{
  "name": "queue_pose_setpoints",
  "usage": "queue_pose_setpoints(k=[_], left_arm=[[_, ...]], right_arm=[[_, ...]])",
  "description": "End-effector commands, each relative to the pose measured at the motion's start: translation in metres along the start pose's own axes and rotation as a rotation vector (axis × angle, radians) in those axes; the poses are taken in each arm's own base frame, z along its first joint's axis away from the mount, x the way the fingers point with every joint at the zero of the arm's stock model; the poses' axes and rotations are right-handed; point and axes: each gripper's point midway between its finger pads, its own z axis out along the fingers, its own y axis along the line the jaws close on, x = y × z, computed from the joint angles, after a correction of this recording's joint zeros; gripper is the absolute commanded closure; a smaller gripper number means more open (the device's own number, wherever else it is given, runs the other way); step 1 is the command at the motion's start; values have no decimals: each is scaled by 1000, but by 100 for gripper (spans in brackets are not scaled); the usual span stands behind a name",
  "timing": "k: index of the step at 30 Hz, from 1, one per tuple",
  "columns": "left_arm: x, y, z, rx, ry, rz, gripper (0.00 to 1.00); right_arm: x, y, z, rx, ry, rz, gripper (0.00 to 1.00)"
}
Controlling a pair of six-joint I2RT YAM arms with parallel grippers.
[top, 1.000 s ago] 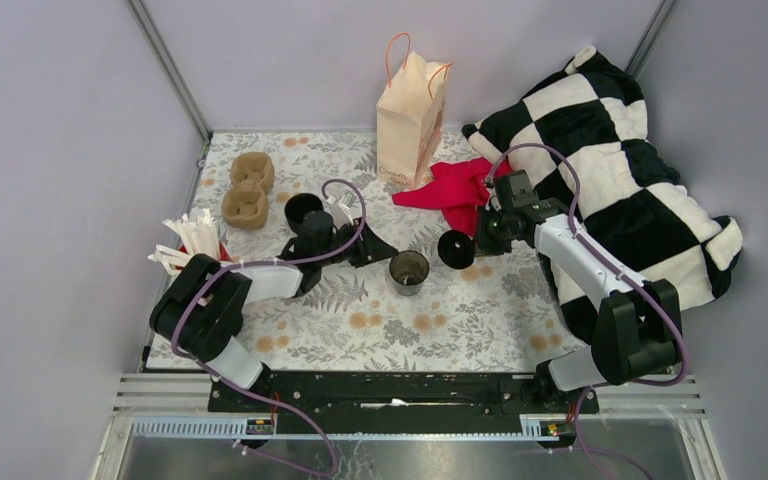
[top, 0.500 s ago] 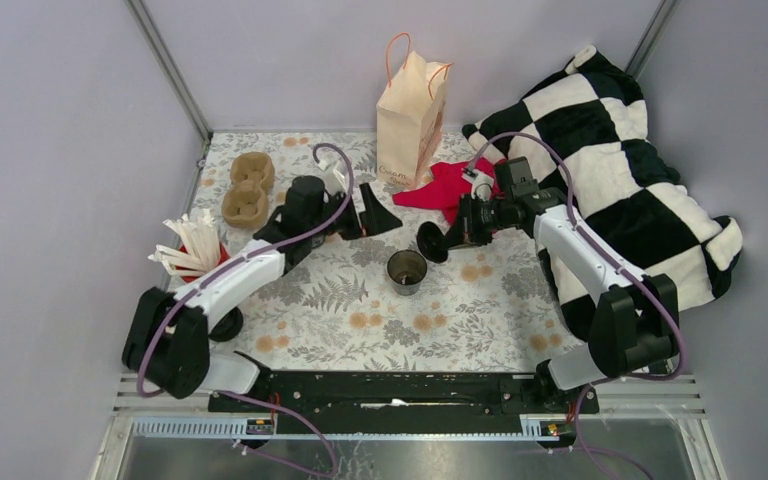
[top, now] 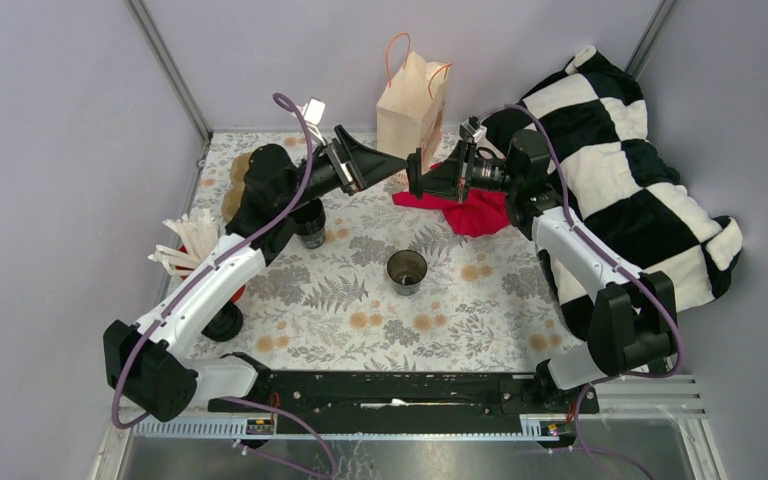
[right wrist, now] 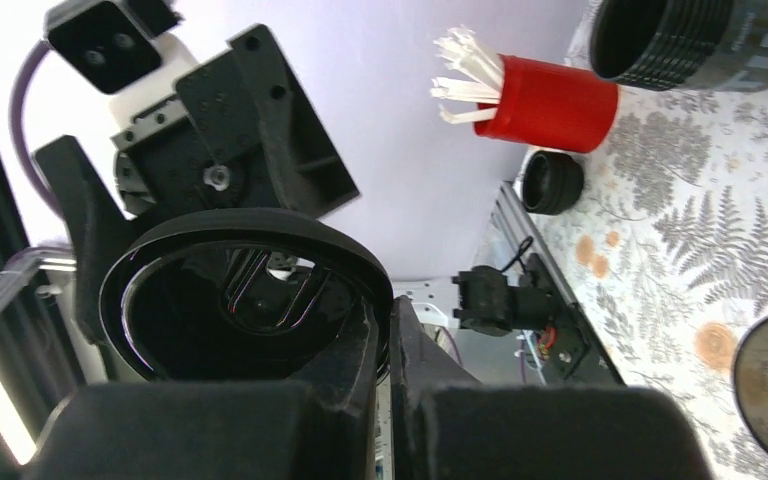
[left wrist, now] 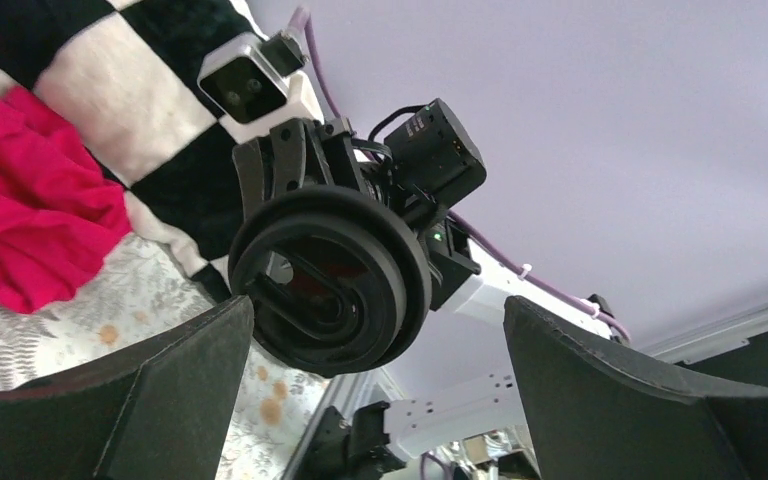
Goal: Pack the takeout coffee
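A: While the left wrist view shows the lid (left wrist: 330, 280) face-on, ahead of the wide-spread left gripper (left wrist: 377, 300), where is the cup?

B: Overhead view: cup (top: 407, 270), uncovered, upright on table (top: 520, 310), below both raised grippers, apart. Right gripper (top: 428, 182): clamped on lid's rim.
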Motion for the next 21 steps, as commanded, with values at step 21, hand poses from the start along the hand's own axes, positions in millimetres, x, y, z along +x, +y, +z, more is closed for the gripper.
queue_pose_setpoints(k=[21], left_arm=[[3,-19,29,72,10,-107,13]], right_arm=[[9,32,-3,-137,45,1,100]])
